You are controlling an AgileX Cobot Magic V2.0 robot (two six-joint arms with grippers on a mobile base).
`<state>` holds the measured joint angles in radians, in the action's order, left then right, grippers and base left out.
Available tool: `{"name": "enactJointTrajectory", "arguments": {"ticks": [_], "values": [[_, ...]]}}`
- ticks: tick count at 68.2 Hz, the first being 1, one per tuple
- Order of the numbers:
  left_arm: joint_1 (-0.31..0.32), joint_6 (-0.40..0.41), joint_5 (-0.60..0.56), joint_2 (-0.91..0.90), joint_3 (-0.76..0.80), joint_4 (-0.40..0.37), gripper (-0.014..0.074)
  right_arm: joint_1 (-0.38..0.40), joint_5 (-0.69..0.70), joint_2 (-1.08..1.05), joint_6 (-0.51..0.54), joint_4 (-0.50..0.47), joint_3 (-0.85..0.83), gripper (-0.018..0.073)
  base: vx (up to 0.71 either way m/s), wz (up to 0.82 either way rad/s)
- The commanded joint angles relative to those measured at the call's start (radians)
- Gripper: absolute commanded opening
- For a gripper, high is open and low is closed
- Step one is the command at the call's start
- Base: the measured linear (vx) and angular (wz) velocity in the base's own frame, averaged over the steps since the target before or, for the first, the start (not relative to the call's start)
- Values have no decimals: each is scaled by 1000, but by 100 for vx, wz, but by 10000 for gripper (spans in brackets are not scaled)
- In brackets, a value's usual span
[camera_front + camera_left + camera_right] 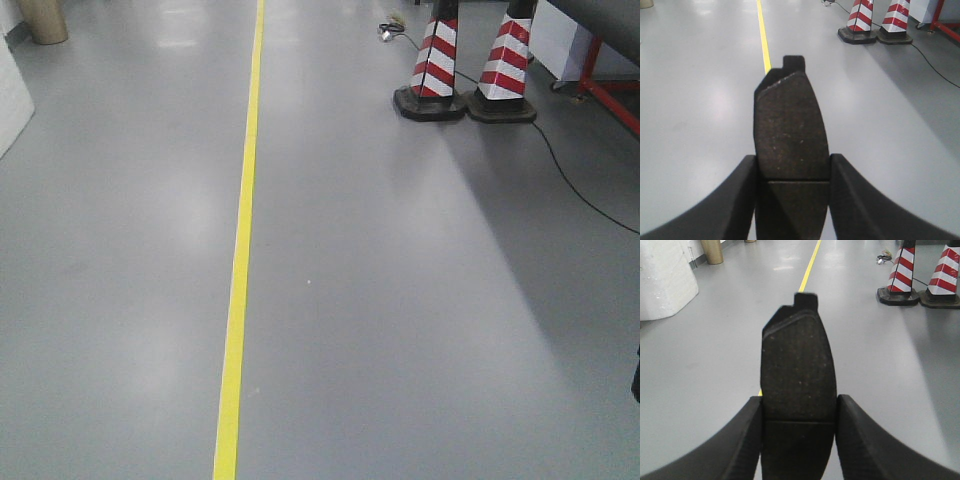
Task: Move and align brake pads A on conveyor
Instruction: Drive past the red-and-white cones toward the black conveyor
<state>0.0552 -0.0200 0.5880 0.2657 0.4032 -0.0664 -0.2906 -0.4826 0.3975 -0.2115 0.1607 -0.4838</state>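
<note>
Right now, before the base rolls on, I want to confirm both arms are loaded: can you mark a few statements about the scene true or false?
1. The left pincer is shut on a brake pad. True.
2. The right pincer is empty. False: it is shut on a second brake pad.
3. The conveyor shows in the front-facing view. False: that view shows only grey floor, a yellow line and two striped cones.
4. Each held pad sticks out well past the fingertips. True.
</note>
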Motion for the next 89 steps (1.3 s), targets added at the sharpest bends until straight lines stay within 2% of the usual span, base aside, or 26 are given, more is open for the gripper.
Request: {"name": "enactJointTrajectory", "arguments": {"ticks": [1, 89], "values": [[3, 2, -99, 6, 29, -8, -6, 0, 98, 2, 8, 15, -29, -7, 71, -8], [3, 2, -99, 6, 29, -8, -6, 0, 95, 2, 8, 15, -29, -7, 75, 3]]}}
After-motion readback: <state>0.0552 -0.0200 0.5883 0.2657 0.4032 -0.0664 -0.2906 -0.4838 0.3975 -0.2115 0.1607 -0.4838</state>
